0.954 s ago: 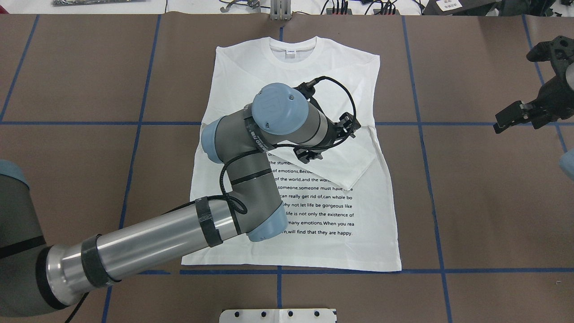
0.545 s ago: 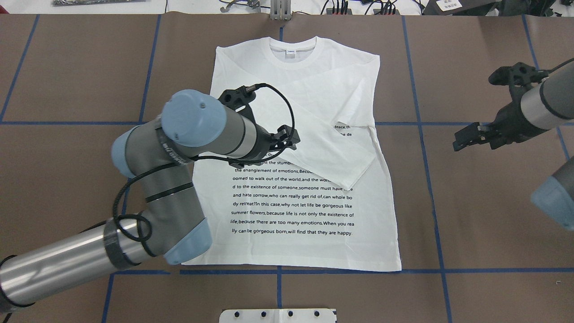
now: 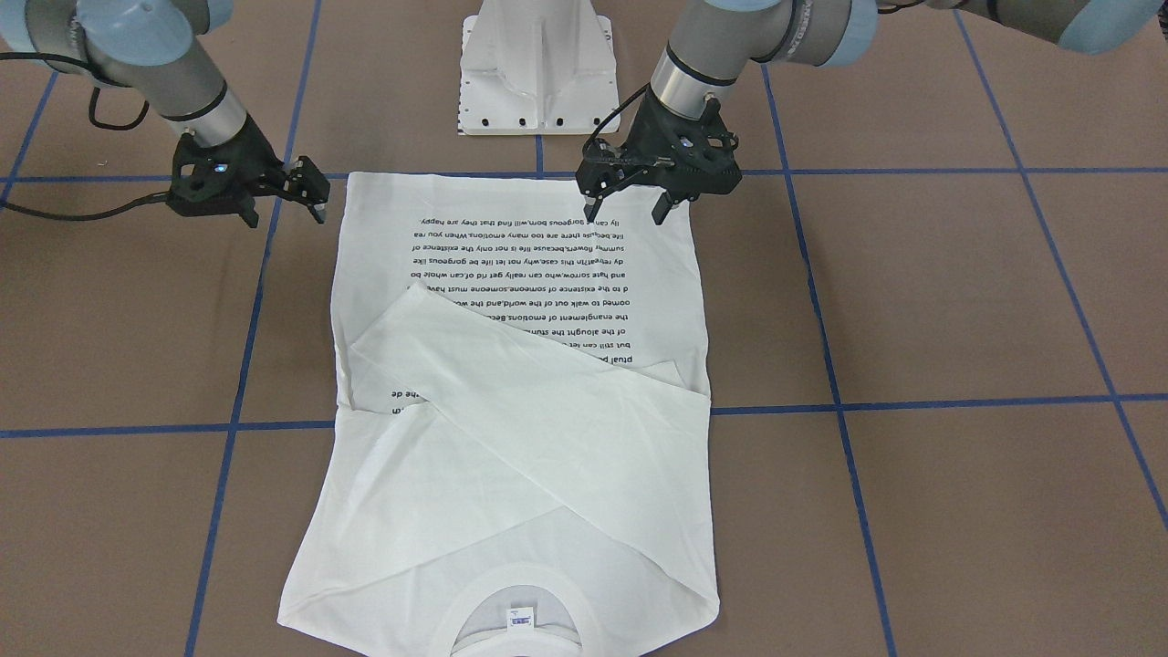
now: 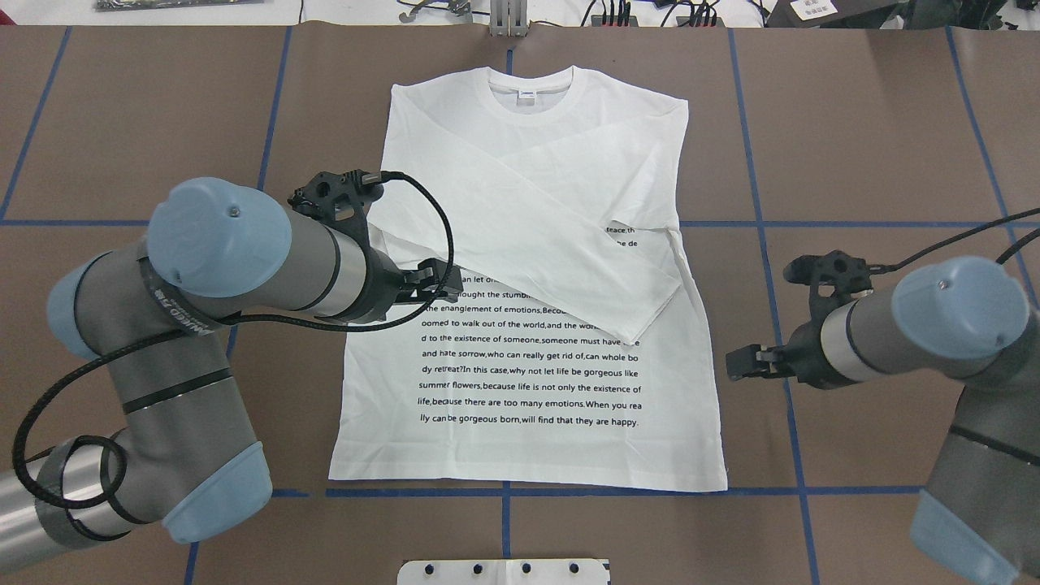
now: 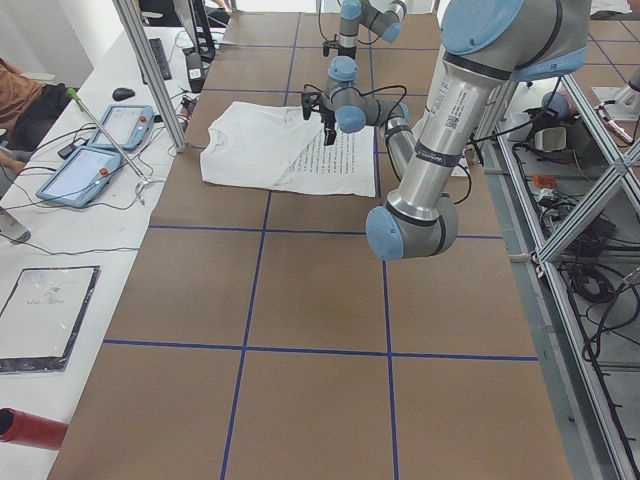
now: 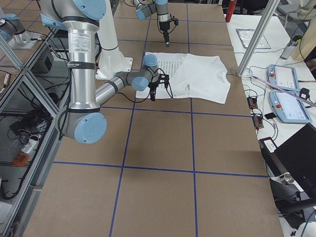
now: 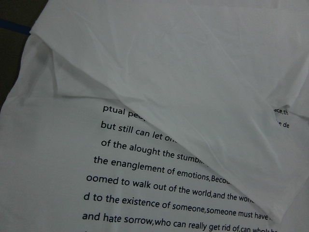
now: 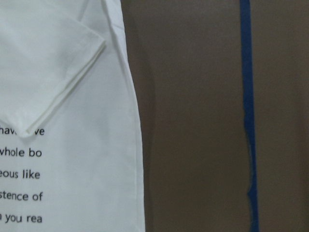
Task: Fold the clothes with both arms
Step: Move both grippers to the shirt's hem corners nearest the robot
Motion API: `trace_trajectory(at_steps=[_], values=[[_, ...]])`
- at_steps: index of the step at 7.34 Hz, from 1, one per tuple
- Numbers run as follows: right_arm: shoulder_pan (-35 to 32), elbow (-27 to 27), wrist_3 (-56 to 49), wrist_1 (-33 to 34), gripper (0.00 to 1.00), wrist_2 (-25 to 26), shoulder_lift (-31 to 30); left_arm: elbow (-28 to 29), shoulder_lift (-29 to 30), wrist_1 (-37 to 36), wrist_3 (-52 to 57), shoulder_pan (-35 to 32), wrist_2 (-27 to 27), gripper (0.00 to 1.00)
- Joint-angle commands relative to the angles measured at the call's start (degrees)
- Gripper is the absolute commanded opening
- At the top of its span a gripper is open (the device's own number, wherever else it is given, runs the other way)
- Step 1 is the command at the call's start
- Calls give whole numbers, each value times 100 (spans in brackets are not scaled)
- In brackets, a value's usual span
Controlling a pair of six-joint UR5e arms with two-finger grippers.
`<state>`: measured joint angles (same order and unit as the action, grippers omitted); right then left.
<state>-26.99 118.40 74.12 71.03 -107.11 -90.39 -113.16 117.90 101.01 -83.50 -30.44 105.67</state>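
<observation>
A brown tabletop [image 4: 122,122], marked into large squares by blue tape lines [image 4: 504,491], fills the scene. At its near edge stands the white pedestal base [image 3: 538,64]. Just past the base lies the white T-shirt [image 4: 569,455], flat and printed side up, with its hem toward the robot, just short of a tape line. The block of black text [image 4: 528,374] covers its lower half. One long sleeve [image 4: 552,244] is folded diagonally across the chest from the shirt's left side. Its cuff [image 4: 646,321] ends near the right edge and hides part of the upper text lines. Farther on, the ribbed collar [image 4: 532,101] with its small neck label [image 4: 528,94] faces the far edge. Beyond that edge a white side surface carries two tablet-like controllers [image 5: 122,125] and cables, with aluminium frame posts [image 5: 150,75] rising beside it.

The left arm [image 4: 219,268] reaches in over the shirt's left side. The left hand [image 3: 623,214] hangs above the cloth near the first text lines, fingers apart, gripping nothing and clear of the fabric. The right arm [image 4: 934,325] comes in from the other side. The right hand [image 3: 283,205] hangs over bare tabletop just beside the shirt's right edge, level with the middle text lines, fingers likewise spread and empty.
</observation>
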Motion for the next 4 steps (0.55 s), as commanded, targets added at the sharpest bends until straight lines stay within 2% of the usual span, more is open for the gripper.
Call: trace_trajectory(at_steps=[1,4], values=[[1078,104,864,-10,100,681,21,-198,-136,-46,18,3,-20,99],[1345,-44,911,34,92,692,65,-189,-136,-46,18,3,-29,99]])
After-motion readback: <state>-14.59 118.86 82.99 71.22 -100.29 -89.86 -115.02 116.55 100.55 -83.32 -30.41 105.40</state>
